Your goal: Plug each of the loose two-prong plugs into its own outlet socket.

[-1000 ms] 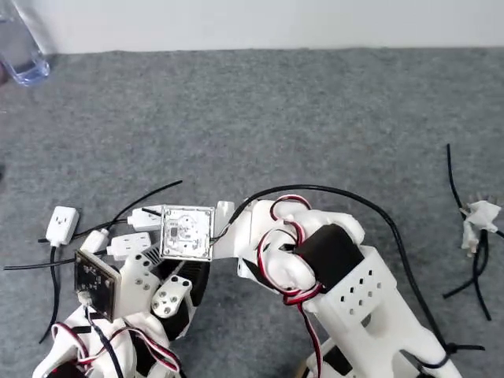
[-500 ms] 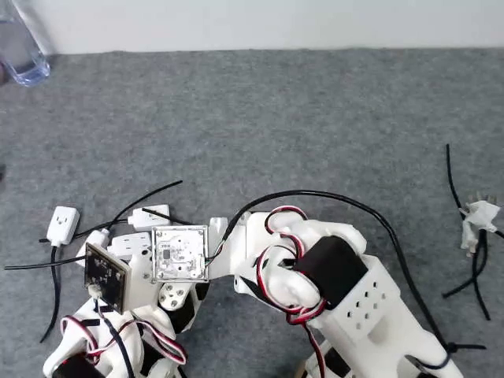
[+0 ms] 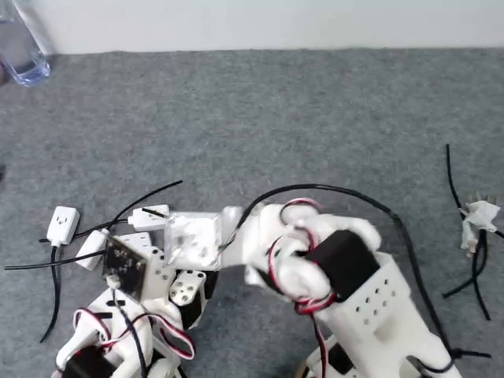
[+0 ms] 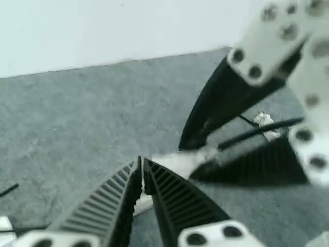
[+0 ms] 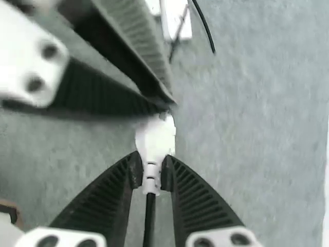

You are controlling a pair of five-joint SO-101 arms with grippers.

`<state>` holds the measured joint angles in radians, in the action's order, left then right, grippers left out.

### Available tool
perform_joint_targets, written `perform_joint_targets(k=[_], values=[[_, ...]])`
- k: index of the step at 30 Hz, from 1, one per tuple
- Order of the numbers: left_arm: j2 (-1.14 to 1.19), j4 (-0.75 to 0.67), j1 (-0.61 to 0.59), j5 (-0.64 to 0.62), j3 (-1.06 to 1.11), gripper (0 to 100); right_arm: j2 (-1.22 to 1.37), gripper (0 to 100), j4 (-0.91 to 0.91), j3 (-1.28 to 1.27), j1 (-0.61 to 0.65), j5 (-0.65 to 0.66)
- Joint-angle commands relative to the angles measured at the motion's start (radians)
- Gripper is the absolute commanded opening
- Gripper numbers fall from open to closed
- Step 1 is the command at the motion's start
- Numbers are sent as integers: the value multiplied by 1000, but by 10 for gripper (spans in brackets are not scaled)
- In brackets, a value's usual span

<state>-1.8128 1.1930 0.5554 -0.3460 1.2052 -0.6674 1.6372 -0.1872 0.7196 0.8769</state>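
My right gripper (image 5: 150, 162) is shut on a white two-prong plug (image 5: 154, 138) whose black cable runs back between the fingers. In the left wrist view that plug (image 4: 177, 162) shows pale between the right gripper's black fingers (image 4: 216, 110). My left gripper (image 4: 142, 163) is shut, with its ribbed tips right beside the plug. In the right wrist view the left gripper (image 5: 165, 105) comes in at an angle and its tips meet just past the plug's end. From above, both wrists crowd together beside the white sockets (image 3: 150, 218) at the left.
A white socket block (image 3: 61, 224) with a black cord lies at the far left, another white piece (image 3: 94, 248) beside it. A loose plug (image 3: 479, 216) with tangled black wire lies at the right edge. A clear bottle (image 3: 20, 47) stands at the back left. Grey carpet (image 3: 299, 118) lies open behind.
The left arm's wrist has moved right and away from the front edge, towards the right wrist. The right arm's wrist dipped towards the front edge, then came back, and the whole arm has shifted a little right.
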Motion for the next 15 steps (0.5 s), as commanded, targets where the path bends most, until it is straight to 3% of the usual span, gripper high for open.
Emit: perform_joint_targets(k=[1,6,12,15], values=[[-11,-14,-3,8,-5,12,-13,8,1,-68,-159,83],[-11,-20,-40,9,-8,12,-13,8,-31,-226,-392,235],[-11,-11,-239,9,7,12,-1,8,-216,-462,-654,422],[-11,-15,-341,9,51,12,-1,8,-346,-580,-714,468]])
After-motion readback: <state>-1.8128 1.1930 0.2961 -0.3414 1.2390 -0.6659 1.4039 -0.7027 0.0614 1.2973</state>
